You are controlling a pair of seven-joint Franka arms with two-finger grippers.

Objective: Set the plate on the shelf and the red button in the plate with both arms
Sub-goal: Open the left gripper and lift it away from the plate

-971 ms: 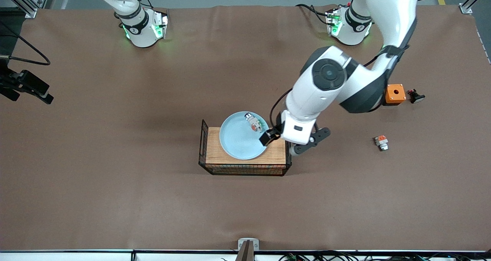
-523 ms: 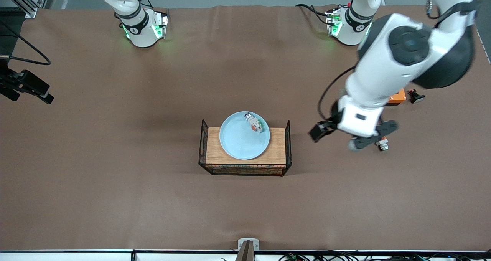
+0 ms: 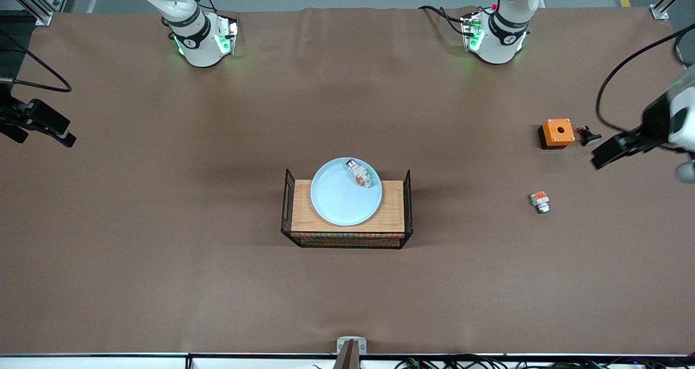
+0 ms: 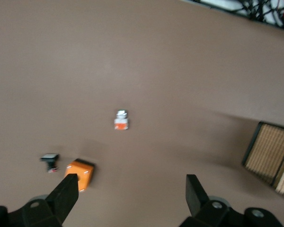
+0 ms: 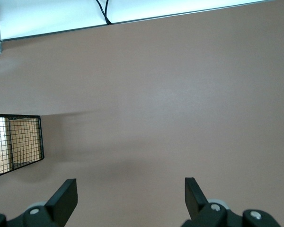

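The pale blue plate [image 3: 339, 198] lies on the wooden top of the wire basket [image 3: 391, 211] in the middle of the table. The red button [image 3: 359, 174] rests in the plate, close to the rim on the side toward the robots' bases. My left gripper [image 3: 649, 160] hangs open and empty in the air over the left arm's end of the table, well away from the basket. In the left wrist view the gripper [image 4: 130, 196] has bare table between its fingers. My right gripper [image 5: 130, 194] is open and empty over bare table, with the basket's [image 5: 14, 142] wire end off to one side.
An orange square box [image 3: 557, 132] with a hole stands toward the left arm's end, a small black part [image 3: 588, 136] beside it. A stubby white piece with an orange-red top [image 3: 539, 201] lies nearer the front camera than the box.
The left arm has swung away from the basket toward its own end of the table, gripper open throughout. The plate and the red button have stayed put.
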